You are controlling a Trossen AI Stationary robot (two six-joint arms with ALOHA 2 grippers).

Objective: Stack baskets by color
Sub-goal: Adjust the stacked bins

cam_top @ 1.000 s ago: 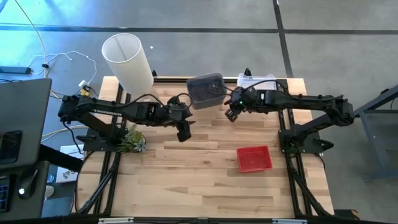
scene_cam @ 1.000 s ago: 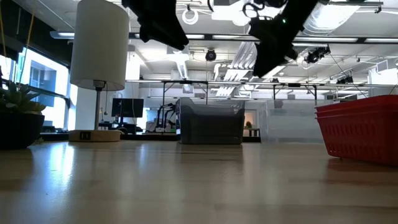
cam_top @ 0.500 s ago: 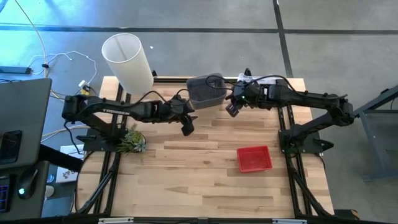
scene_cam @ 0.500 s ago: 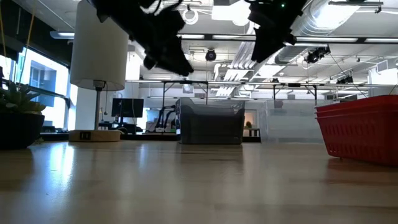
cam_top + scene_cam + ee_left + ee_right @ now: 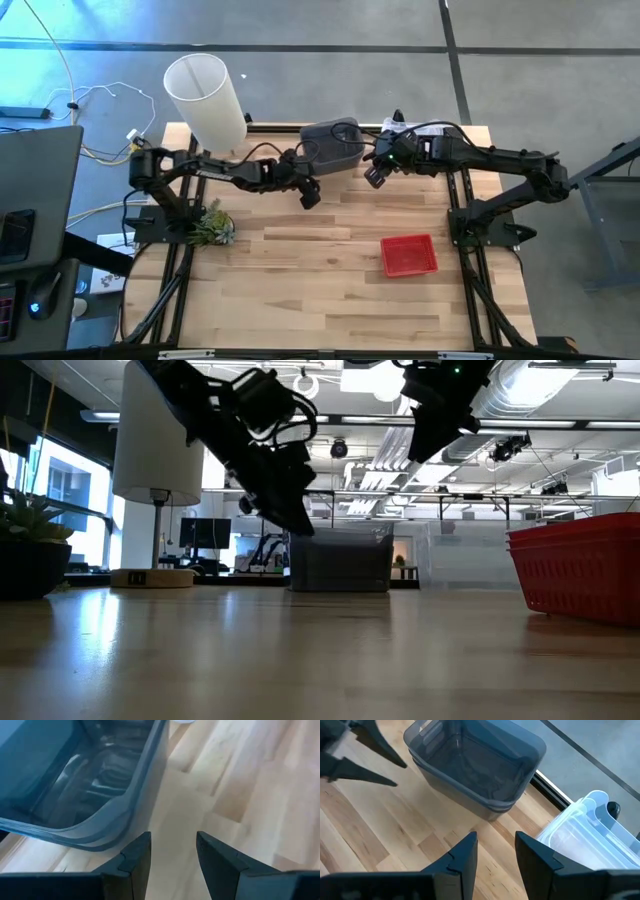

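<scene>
A stack of dark grey baskets (image 5: 332,143) rests on the table's far middle, bottom down. My left gripper (image 5: 310,195) hangs open just to its near left, low over the wood, with nothing between its fingers (image 5: 172,855); the stack's corner (image 5: 117,822) lies just past them. My right gripper (image 5: 375,176) stands open and empty, high over the table to the near right of the grey stack (image 5: 475,765). Clear baskets (image 5: 590,830) are nested at the far right. Red baskets (image 5: 408,255) sit on the table's near right.
A tall white lamp (image 5: 205,95) stands at the far left corner, with a small green plant (image 5: 212,228) at the left edge. Bare wood (image 5: 300,290) stretches across the near half. In the low view the red baskets (image 5: 580,565) stand at the right.
My left gripper has come down and swung toward the table's far right, up to the grey stack's near left corner, staying open. My right gripper has risen a little and stays open. No basket has moved.
</scene>
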